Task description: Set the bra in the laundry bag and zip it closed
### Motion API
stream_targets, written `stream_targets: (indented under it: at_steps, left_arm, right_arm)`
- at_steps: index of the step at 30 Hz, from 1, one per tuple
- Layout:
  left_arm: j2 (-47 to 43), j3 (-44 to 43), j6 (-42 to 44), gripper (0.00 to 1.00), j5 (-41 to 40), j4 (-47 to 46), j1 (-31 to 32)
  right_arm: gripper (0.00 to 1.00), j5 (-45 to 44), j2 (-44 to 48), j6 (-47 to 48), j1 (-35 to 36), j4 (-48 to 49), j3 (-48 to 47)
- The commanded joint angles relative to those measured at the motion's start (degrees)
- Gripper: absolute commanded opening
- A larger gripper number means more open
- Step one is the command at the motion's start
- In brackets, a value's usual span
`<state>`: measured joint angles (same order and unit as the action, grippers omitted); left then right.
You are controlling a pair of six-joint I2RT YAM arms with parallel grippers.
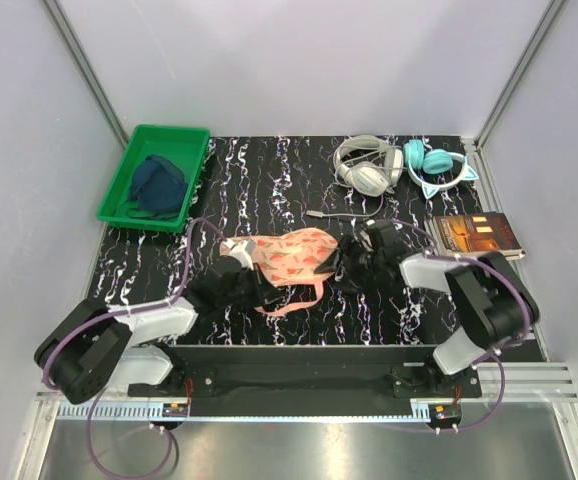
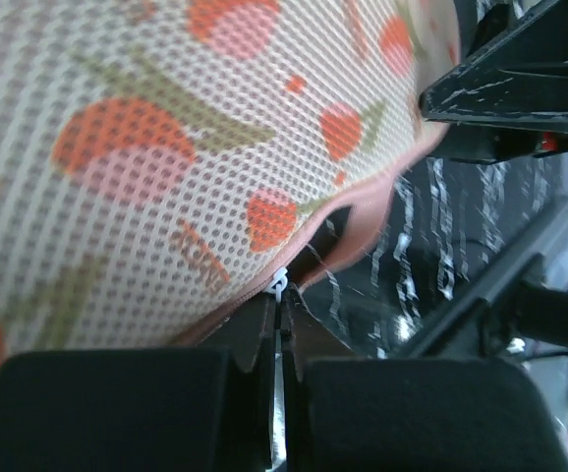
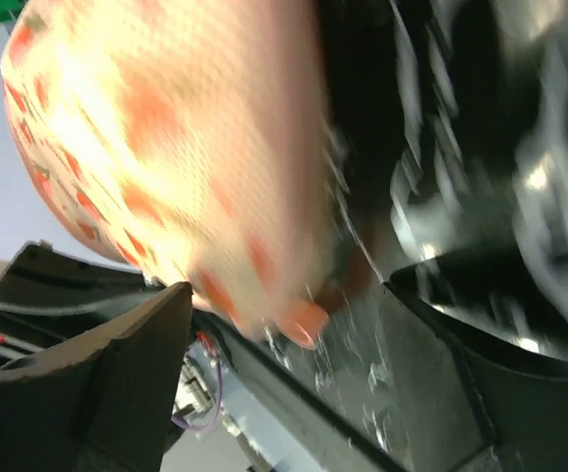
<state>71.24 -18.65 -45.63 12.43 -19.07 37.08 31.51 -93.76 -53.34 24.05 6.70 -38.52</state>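
Observation:
The laundry bag, peach-pink with a red-and-green print, lies in the middle of the table with its pink strap loop trailing toward me. The bra is hidden or out of view. My left gripper is at the bag's left end. In the left wrist view the bag's mesh fills the frame and the gripper is shut on the white zip pull at the pink zip edge. My right gripper is at the bag's right end. In the right wrist view it is open, with the blurred bag just ahead of its fingers.
A green tray at the back left holds a dark blue garment. White headphones and teal cat-ear headphones lie at the back right. A book lies at the right edge. A thin cable lies behind the bag.

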Motion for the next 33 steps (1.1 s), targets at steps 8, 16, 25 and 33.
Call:
stream_targets:
  at_steps: [8,16,25,33]
  left_arm:
    - [6.4,-5.0,-9.7,0.00,-6.8,-9.4,11.7]
    - [6.8,-5.8,-11.2,0.00,-7.9,-9.8,14.2]
    - [6.4,-3.9,-12.8,0.00,-8.4,-10.8,15.8]
    - [-6.9,6.6,-11.8,0.00,-12.3,-1.3,12.2]
  right_arm:
    - [0.81,-14.0,28.1,-20.0,11.5,-0.2,14.8]
    - [0.70,-15.3,18.4,-23.6,11.8,7.5,11.6]
    - [0.59,-17.8,6.7,-21.9,11.5,13.2,6.7]
    - [0.00,-9.7,2.9,-8.9,1.4,7.3,1.7]
